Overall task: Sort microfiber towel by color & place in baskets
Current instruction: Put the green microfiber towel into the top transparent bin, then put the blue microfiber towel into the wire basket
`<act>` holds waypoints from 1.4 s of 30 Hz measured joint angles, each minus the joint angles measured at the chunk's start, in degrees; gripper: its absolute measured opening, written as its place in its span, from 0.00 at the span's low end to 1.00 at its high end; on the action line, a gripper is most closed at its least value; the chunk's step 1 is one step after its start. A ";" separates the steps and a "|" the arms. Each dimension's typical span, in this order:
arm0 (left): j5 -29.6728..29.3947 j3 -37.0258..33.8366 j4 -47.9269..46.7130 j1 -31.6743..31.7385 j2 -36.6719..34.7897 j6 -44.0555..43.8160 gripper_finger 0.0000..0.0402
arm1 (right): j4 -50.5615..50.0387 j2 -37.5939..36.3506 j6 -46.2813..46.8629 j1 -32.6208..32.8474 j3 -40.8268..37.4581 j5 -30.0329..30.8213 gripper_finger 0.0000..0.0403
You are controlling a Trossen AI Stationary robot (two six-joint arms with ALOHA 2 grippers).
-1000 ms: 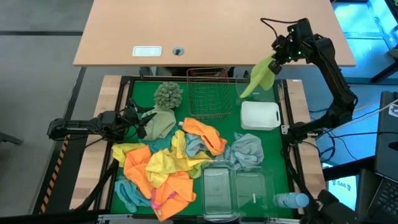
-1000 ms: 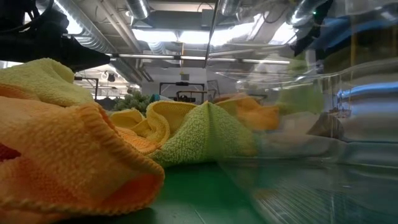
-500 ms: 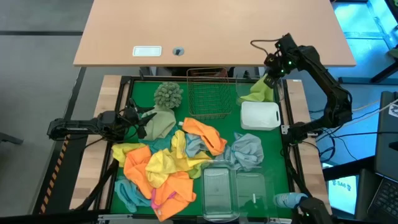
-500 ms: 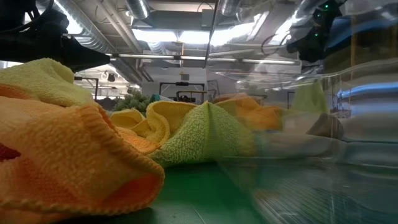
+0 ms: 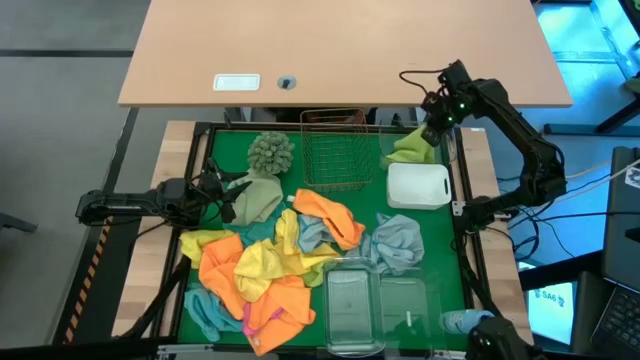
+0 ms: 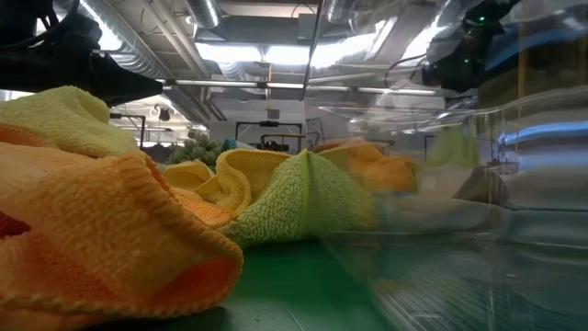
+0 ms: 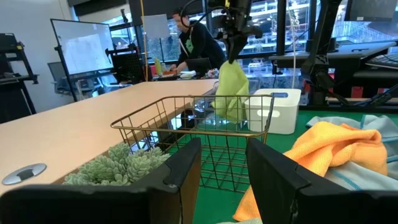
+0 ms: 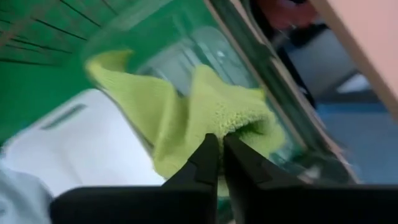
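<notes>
fingers of right gripper (image 8: 219,163) pinched on lime towel (image 5: 410,146), draped into clear tub (image 8: 186,56) at the far right corner. left gripper (image 5: 225,197) apart, idle by the pile (image 5: 265,270). sorting barely begun: wire basket (image 5: 336,150), white tray (image 5: 418,185), near tubs (image 5: 352,298) seemingly unfilled.

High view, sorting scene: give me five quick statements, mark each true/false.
1. The right gripper pinches a lime green towel. True.
2. That towel lies inside the copper wire basket. False: it hangs over a clear tub at the far right corner, beside the basket.
3. The white tray holds an orange towel. False: nothing lies on it.
4. The left gripper sits by the sage-green tufted ball. True.
5. The clear tubs at the near edge hold pink towels. False: none inside.
</notes>
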 joint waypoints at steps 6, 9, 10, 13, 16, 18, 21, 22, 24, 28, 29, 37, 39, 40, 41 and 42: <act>0.00 0.02 0.00 0.00 0.01 0.00 0.31 | -0.17 0.00 -0.04 -0.01 0.00 5.72 0.18; 0.00 0.00 0.00 0.00 -0.01 0.00 0.31 | -0.51 0.00 -0.04 -0.01 0.00 5.84 0.26; 0.00 0.02 0.00 0.00 0.01 0.00 0.31 | -0.55 0.00 -0.04 -0.01 0.00 5.93 0.29; 0.00 0.00 0.01 0.00 0.00 0.00 0.31 | -1.32 0.00 -0.04 -0.01 0.01 5.93 0.36; 0.00 0.00 0.00 0.00 0.01 0.00 0.31 | -3.67 0.02 -0.04 -0.01 0.96 4.87 0.42; 0.00 0.01 0.00 0.00 0.00 0.00 0.31 | -5.82 0.02 0.12 -0.01 2.22 2.49 0.44; 0.00 0.00 0.01 0.00 -0.01 0.01 0.31 | -8.25 0.02 3.26 -0.01 4.49 -3.83 0.46; 0.00 0.00 0.02 0.00 0.00 0.00 0.31 | -8.75 0.02 4.89 -0.01 5.32 -6.30 0.46; 0.00 0.00 0.02 0.00 -0.01 0.00 0.31 | -9.91 0.02 7.13 0.01 6.74 -10.77 0.46; 0.00 0.00 0.02 0.00 0.00 0.02 0.31 | -10.89 -0.05 7.51 3.09 8.70 -19.05 0.45; 0.00 0.01 0.02 0.00 -0.01 0.02 0.31 | -10.81 -0.11 7.52 4.59 8.85 -20.50 0.45; 0.00 0.02 0.02 0.00 0.00 0.03 0.31 | -10.52 -0.11 10.40 26.04 9.09 -19.70 0.45; 0.00 0.02 0.02 0.00 -0.01 0.03 0.31 | -10.86 -0.11 10.52 31.64 9.09 -17.41 0.45; 0.00 0.00 0.02 0.01 0.01 0.04 0.31 | -10.86 -0.11 10.86 34.27 9.09 -15.89 0.45; 0.00 0.00 0.02 0.01 -0.01 0.04 0.31 | -10.81 -0.11 11.88 36.88 9.09 -14.30 0.45; 0.00 0.01 0.02 0.00 0.00 0.02 0.31 | -10.81 -0.11 13.64 39.27 9.09 -12.91 0.45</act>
